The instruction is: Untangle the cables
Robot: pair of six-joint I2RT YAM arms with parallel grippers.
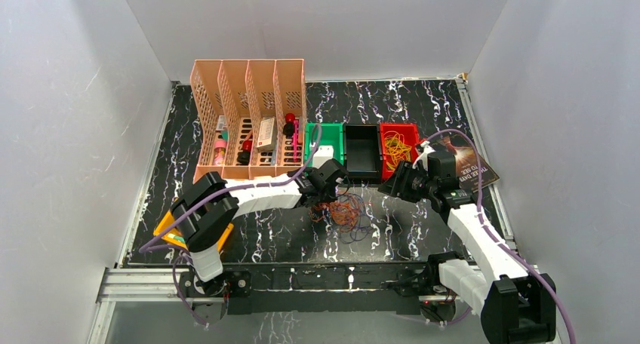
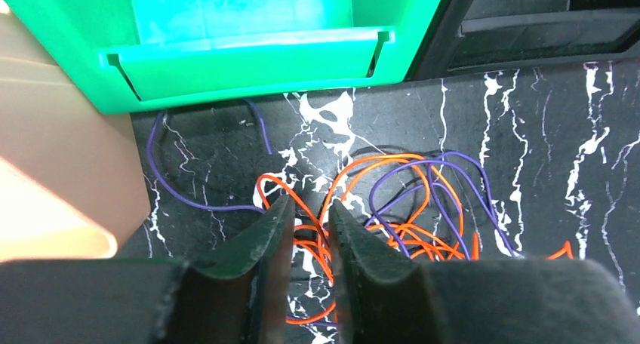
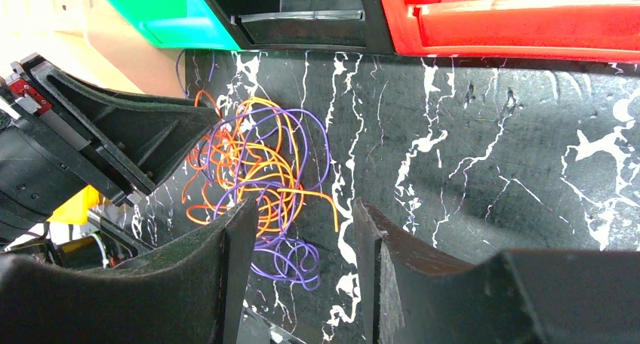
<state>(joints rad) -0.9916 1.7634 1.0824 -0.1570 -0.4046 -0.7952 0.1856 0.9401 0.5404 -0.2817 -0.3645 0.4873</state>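
Cables (image 1: 346, 212), tangled on the desk (image 1: 264, 234) before the green bin (image 1: 326, 127), are best parted by one orange strand (image 2: 317, 255) not yet pinched in the narrowed, unshut left jaws; the right jaws are seen open, empty.

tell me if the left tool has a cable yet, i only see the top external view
Observer: In the left wrist view, the left tool has its fingers a narrow gap apart. Orange cables show in that gap, but there is no clear pinch.
Operator: what is tangled with the orange
Observer: Purple cables, looped through them on the table.
Operator: check the right tool
Observer: The right tool is open, with nothing between its fingers.
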